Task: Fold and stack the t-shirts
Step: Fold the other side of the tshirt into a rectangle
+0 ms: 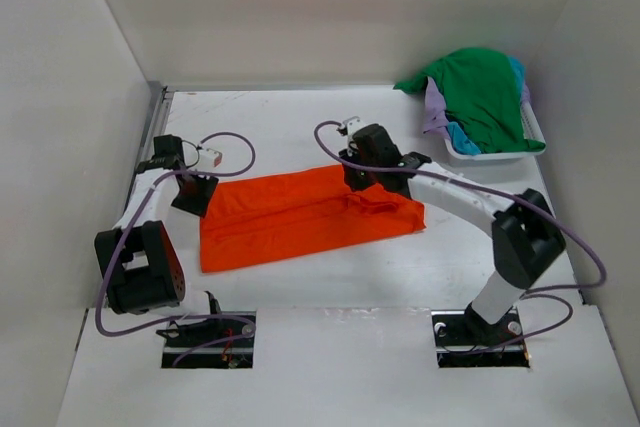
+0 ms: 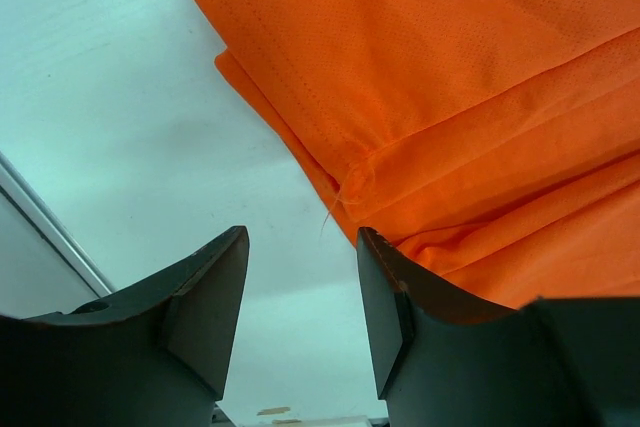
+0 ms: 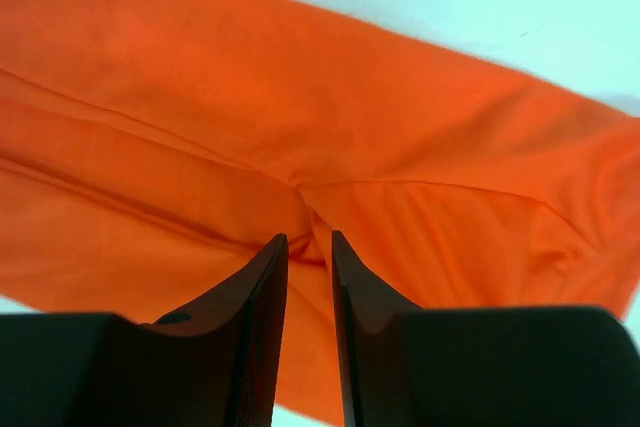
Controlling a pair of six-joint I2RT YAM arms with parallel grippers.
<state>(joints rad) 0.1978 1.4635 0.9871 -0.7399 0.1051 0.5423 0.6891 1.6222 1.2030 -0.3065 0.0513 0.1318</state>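
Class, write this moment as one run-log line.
orange t-shirt: part-folded, flat | left gripper: open, empty | right gripper: open, over shirt | basket: other t-shirts

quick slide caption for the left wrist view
Left pincer open and empty over the white table, at the folded edge of the orange t-shirt.

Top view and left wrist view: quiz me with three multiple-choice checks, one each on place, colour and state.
1. The orange shirt lies: A draped over an arm; B spread on the table; C rolled into a ball.
2. Topmost shirt in the basket: A green; B yellow; C black.
3. The left pincer is: A open, empty; B shut on cloth; C shut, empty.

B, it lies flat, partly folded. A, the green shirt covers the pile. A, bare table shows between its fingers.
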